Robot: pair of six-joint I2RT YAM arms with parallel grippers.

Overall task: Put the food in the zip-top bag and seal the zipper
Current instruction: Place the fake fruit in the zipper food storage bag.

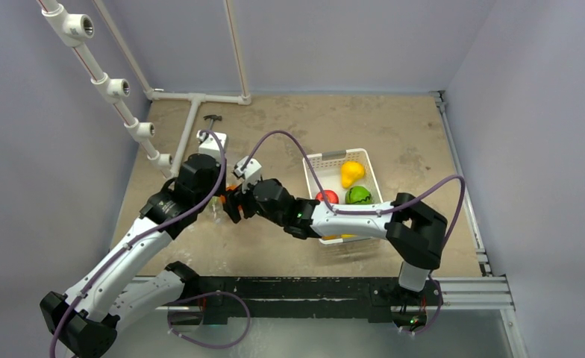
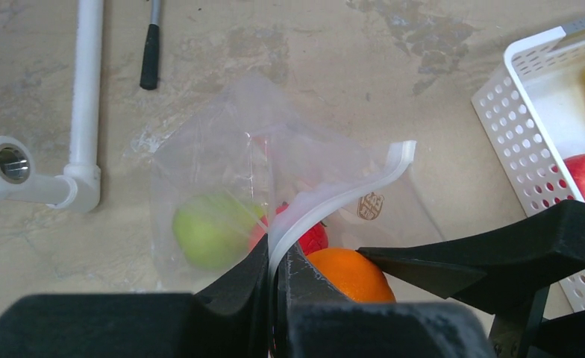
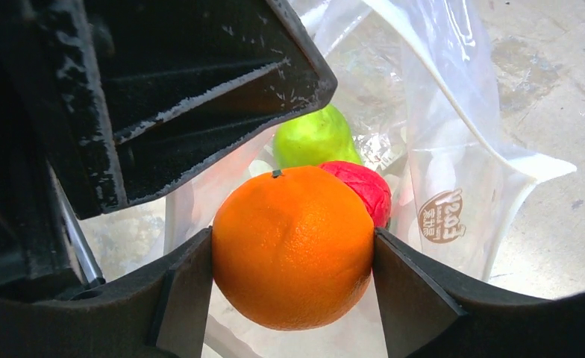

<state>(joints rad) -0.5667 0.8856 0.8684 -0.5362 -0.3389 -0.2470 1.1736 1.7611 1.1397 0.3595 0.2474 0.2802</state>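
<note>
"Two things lay at the far left of the table [image 1: 394, 127], didn't they?"

"Yes. White pipes [image 2: 88, 89] joined at an elbow, and just right of them a tool [image 2: 150, 56] with a black handle. Both lay apart from the bag [image 2: 215, 164]."

"Where was the bag?"

"On the table between the pipes and the basket, clear and crumpled. Inside it a green pear [image 2: 211, 230] sat on the left, with a red fruit [image 2: 313, 237] touching it on the right."

"What about the left gripper [image 2: 277, 257]?"

"Its jaws were pinched tight on the zipper strip [image 2: 334, 190]. The strip curved away from the fingertips toward the basket side."

"And the right gripper [image 3: 293, 257]?"

"Just beside the left one, at the bag's mouth. Its jaws stood fairly wide, with the two pads pressed against opposite sides of an orange [image 3: 293, 246]. From the right wrist camera, the orange sat in front of the pear and the red fruit, partly covering both."

"Further right?"

"The white slotted basket [image 2: 513, 119], near the bag. It held a yellow fruit [image 1: 351, 173] toward the far end, then a red apple [image 1: 327, 197] and a dark green fruit [image 1: 359, 195] side by side. The right arm crossed over the near end, where something yellow showed, too hidden to name."
</note>
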